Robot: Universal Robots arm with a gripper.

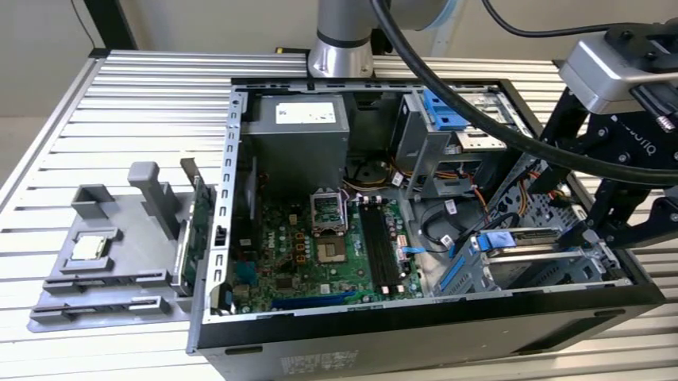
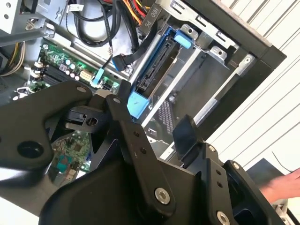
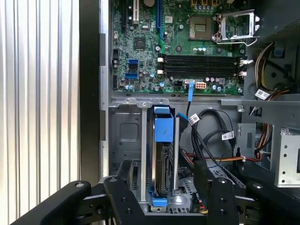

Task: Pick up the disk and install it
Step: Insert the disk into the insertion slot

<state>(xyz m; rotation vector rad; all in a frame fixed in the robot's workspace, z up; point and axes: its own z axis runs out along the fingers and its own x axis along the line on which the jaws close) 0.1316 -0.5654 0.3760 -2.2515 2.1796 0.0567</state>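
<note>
Open case (image 1: 228,238) on slatted table (image 1: 138,87), motherboard (image 1: 317,262) exposed, power supply (image 1: 302,127) at rear, disk (image 1: 525,238) sitting in bay near the exterior view's right, gripper (image 1: 606,242) just beside it, grey fixture (image 1: 117,270) with CPU chip (image 1: 90,248) outside case at left

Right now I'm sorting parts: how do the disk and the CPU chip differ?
The disk stands on edge inside the computer case, blue-framed; the CPU chip lies flat on the grey holder outside it. The disk is larger, oblong; the CPU chip small, square. Both are silvery.
</note>
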